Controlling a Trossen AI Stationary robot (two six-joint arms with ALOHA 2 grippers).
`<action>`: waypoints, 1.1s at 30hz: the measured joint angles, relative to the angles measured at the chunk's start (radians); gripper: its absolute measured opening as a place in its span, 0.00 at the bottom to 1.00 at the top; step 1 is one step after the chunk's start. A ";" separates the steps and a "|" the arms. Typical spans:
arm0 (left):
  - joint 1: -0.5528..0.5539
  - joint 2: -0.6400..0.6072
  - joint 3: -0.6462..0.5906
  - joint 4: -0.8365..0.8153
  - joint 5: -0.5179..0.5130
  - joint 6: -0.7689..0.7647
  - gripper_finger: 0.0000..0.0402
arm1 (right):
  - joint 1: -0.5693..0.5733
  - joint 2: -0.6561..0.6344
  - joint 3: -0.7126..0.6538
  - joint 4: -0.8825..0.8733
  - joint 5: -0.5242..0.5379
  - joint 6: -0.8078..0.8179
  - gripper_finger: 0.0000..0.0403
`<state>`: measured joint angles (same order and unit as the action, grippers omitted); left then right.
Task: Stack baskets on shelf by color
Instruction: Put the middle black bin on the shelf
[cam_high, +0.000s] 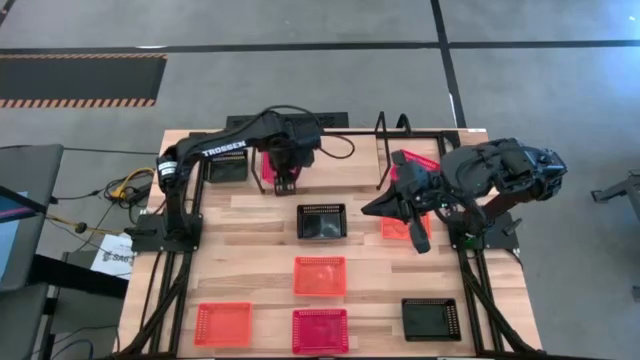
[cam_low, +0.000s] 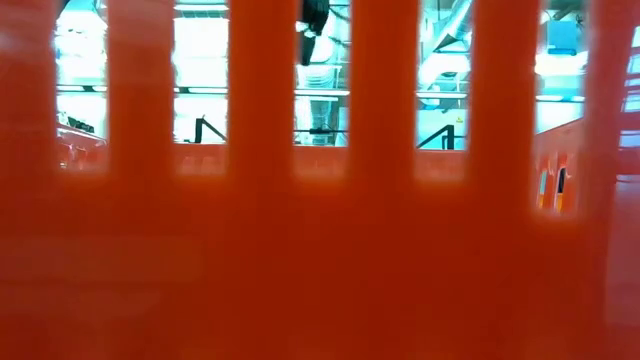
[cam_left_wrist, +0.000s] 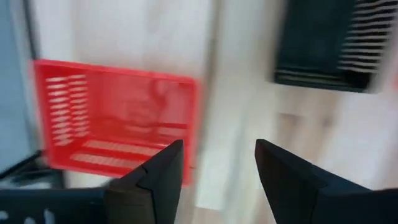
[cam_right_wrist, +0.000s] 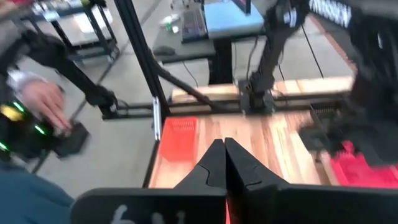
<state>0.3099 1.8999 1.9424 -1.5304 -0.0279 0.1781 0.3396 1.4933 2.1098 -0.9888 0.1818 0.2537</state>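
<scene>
The left gripper (cam_high: 284, 186) is seen in the upper middle of the high view, over the shelf (cam_high: 340, 150). Its fingers are held apart and nothing is between them. In the left wrist view a red basket (cam_left_wrist: 118, 118) lies just past the left gripper (cam_left_wrist: 217, 180), a little to the left of the gap, and it is not touched by the fingers. It looks like this basket has been let go on the shelf. A black basket (cam_left_wrist: 333, 46) is seen in the upper right of that view, apart from the red one. Both look empty.

The right gripper (cam_high: 418, 240) is at the right of the high view, near an orange basket (cam_high: 398, 228). In the right wrist view its fingers (cam_right_wrist: 211, 168) are pressed shut, and nothing can be seen held in them.

More baskets are spread on the table (cam_high: 250, 260), all open side up and empty: a black one (cam_high: 321, 221) in the middle, an orange one (cam_high: 319, 276) below it, an orange one (cam_high: 222, 323) at the lower left, a red one (cam_high: 319, 330) at the bottom middle, and a black one (cam_high: 430, 319) at the lower right.

The next red basket to be fetched is probably the bottom middle one. It lies far down the picture from both arms, with its long side running left to right. Neither arm is clearly nearer.

The low view is filled by an orange basket wall (cam_low: 320, 250).
</scene>
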 joint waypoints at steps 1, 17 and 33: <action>-0.012 0.000 0.025 -0.021 0.032 -0.013 0.46 | -0.004 0.000 0.000 -0.020 0.000 0.000 0.02; -0.259 -0.208 0.060 -0.043 -0.072 -0.258 0.46 | -0.068 0.000 -0.003 -0.142 0.001 0.030 0.02; -0.419 -0.707 -0.166 -0.024 -0.304 -0.825 0.46 | -0.153 0.180 -0.004 -0.516 0.162 0.319 0.02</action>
<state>-0.1094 1.1926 1.7759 -1.5543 -0.3314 -0.6469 0.1868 1.6729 2.1055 -1.5046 0.3436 0.5730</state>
